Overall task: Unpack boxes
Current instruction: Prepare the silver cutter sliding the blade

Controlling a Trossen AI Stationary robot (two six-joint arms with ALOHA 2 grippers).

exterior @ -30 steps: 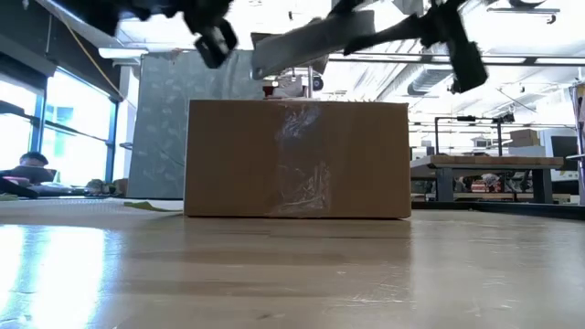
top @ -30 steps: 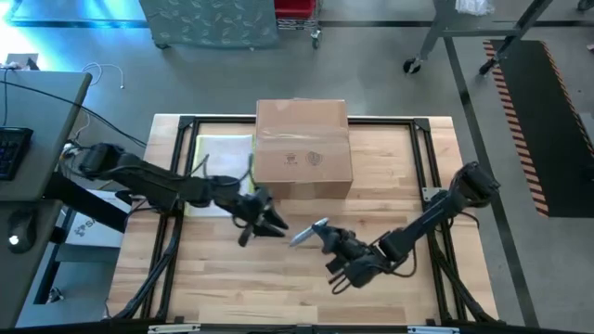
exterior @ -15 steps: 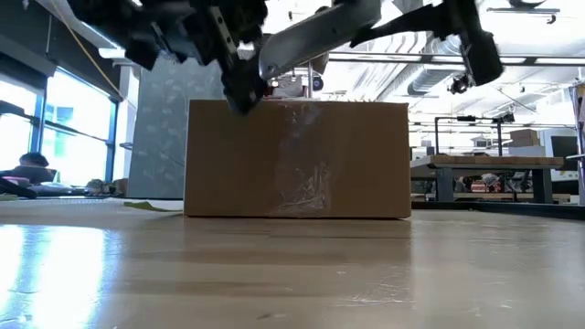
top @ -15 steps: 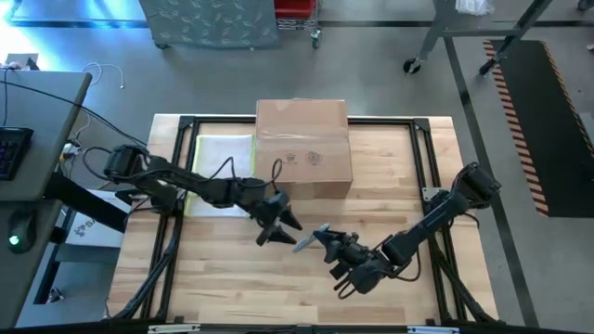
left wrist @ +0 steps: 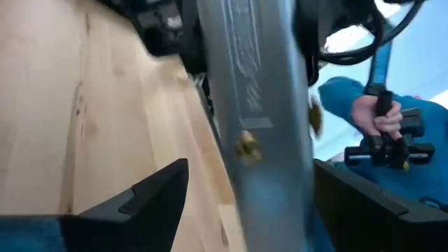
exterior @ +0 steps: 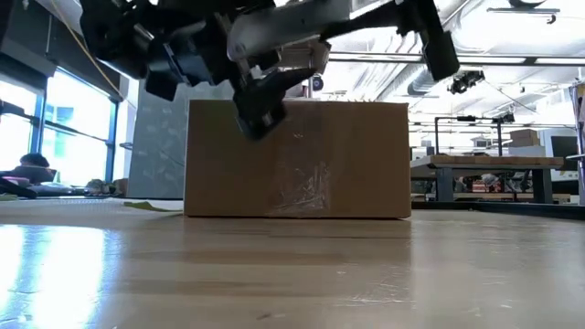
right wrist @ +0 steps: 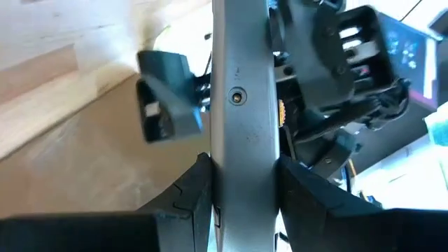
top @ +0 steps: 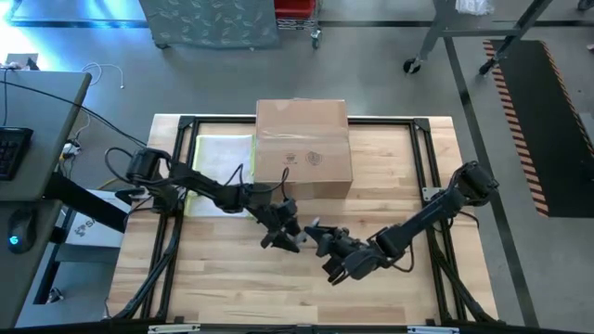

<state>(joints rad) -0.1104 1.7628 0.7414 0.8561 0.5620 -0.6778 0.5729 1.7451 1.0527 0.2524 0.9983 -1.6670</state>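
The brown cardboard box point(top: 302, 148) point(exterior: 297, 160) rests on its base at the table's far middle, its flaps taped shut. In front of it, above the table, my right gripper point(top: 327, 245) point(right wrist: 243, 183) is shut on a silver metal tool point(right wrist: 241, 105) point(exterior: 283, 27) with a brass screw. My left gripper point(top: 286, 236) point(left wrist: 250, 168) is open, its fingers point(left wrist: 157, 192) standing on either side of the tool's free end point(left wrist: 252, 119). My right gripper pinches the tool's flat bar point(right wrist: 241, 164) between its two fingers. The bar runs out past the fingertips along the fingers, toward my left gripper. It is lifted clear of the table and slants in the low view. My left gripper: I cannot tell whether its open fingers touch the tool.
A flat clear sleeve with a yellow edge point(top: 223, 158) lies left of the box. A black frame point(top: 186, 139) rims the table. A person's hand point(left wrist: 374, 115) in a blue sleeve grips a black handle beyond the table. Bare wood point(top: 232, 278) lies near the front.
My left gripper has come down and moved toward the table's right and near edge, up to the tool, rolling its wrist and opening wider. Its fingers now straddle the tool's free end. My right gripper has kept its hold on the tool and barely shifted.
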